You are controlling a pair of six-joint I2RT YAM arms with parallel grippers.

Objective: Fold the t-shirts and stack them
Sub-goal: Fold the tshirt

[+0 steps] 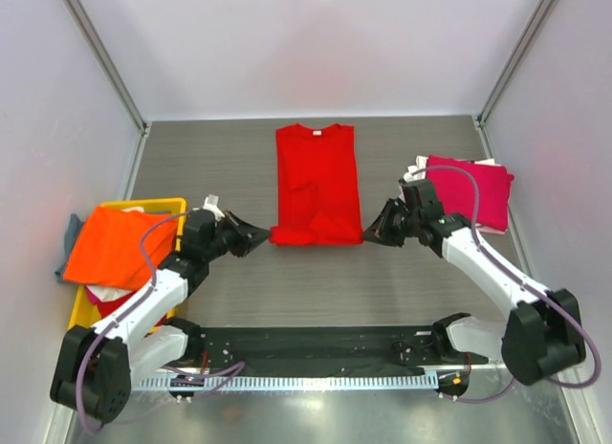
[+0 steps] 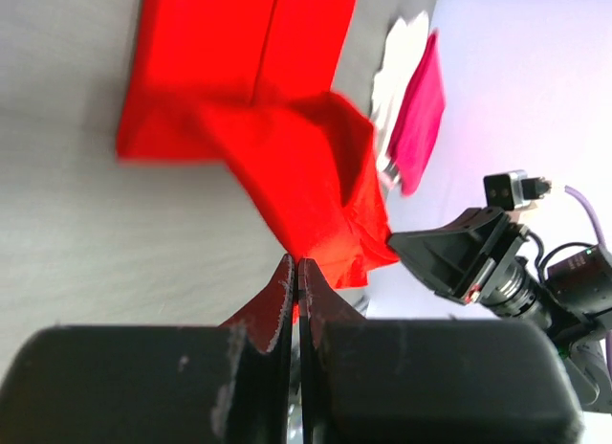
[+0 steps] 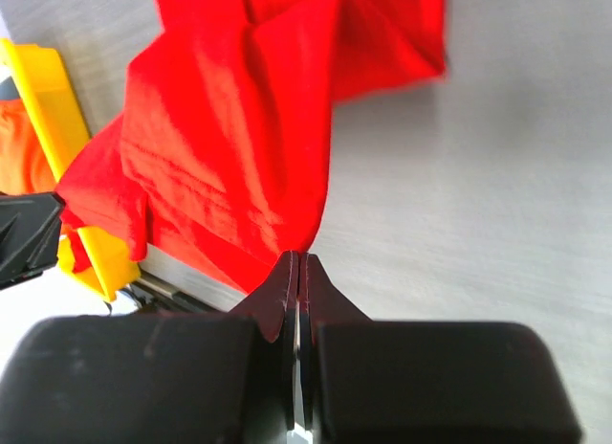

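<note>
Grey table (image 1: pixel 316 281); orange t-shirt (image 1: pixel 117 245) atop yellow crate (image 1: pixel 78 318)

The overhead view is bright and evenly lit by diffuse light from above. Only faint, soft shadows fall under the arms on the grey wood-grain tabletop (image 1: pixel 421 281), and the shiny grey strip (image 1: pixel 316 415) at its near edge shows a dull sheen. The bright red cotton t-shirt (image 1: pixel 316 181) is so saturated that its folds barely read. In the left wrist view the black left tool (image 2: pixel 295 264) sits close to the lens and soft, the shirt's edges smear, and the upper right corner washes out to white. In the right wrist view the black right tool (image 3: pixel 298 260) is dark and featureless, and the tabletop blurs.
</note>
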